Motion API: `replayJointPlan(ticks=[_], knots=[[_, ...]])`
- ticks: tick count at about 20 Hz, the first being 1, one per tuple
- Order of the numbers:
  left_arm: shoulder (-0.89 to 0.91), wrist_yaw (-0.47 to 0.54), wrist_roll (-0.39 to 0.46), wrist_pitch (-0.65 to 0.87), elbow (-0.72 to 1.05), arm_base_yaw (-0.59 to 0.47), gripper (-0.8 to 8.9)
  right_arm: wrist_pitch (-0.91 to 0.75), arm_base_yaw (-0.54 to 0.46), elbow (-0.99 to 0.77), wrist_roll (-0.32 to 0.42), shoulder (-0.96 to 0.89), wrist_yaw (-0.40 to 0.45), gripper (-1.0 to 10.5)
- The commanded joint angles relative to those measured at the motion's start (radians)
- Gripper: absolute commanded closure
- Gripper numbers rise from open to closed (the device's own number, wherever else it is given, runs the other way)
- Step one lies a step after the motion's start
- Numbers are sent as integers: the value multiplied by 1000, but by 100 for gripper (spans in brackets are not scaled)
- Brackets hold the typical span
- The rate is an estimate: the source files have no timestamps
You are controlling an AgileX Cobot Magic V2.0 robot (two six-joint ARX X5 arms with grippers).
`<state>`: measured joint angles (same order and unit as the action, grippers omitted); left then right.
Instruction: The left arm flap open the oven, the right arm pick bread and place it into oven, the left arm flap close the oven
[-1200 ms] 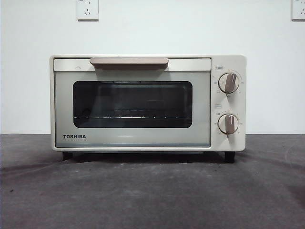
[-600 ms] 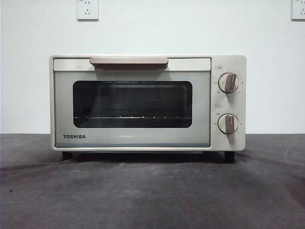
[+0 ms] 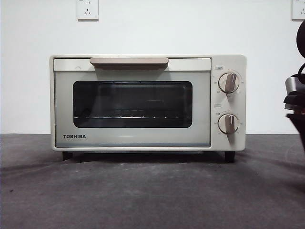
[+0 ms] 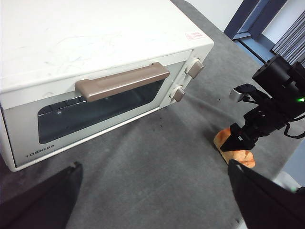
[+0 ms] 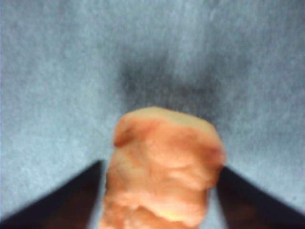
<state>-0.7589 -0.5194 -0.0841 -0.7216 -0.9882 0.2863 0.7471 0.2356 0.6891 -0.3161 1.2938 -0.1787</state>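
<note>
From the front, only a black part of one arm shows at the right edge, beside the oven; the bread is out of that view. The left wrist view shows what the front cannot: the bread lies on the grey table off the oven's knob side, with the right gripper down on it. In the right wrist view the loaf fills the gap between that gripper's two jaws, one on each flank; whether they press it is unclear. The left gripper hangs above the table before the oven, jaws spread wide, holding nothing. The oven door is shut, its handle untouched.
</note>
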Motion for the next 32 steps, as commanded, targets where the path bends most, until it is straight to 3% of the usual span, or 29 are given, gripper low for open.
replayJointPlan(ticks=[1,5,9,11,13,15,16,20,25,32], knots=[[-6,-1,16,11,-23,5,321,-7,5,5,-9,3,3,806],[-6,3,13,11,-23,10,322,4,5,7,-10,-59,-16,861],[-47,5,12,3,-35,14,343,68,5,11,-17,-216,-121,861],[-116,5,14,-26,-79,29,449,95,5,12,-16,-324,-163,861],[-217,10,36,-59,-152,48,632,95,5,12,-17,-437,-214,860],[-331,35,93,-85,-239,76,779,95,5,12,-23,-538,-274,861],[-396,58,143,-105,-290,95,801,94,5,12,-37,-581,-299,861],[-620,200,263,-127,-457,170,802,93,5,12,-92,-707,-338,861],[-794,206,294,-96,-589,212,801,94,5,12,-123,-770,-339,861],[-863,205,301,-101,-610,216,801,99,5,12,-122,-775,-341,861]])
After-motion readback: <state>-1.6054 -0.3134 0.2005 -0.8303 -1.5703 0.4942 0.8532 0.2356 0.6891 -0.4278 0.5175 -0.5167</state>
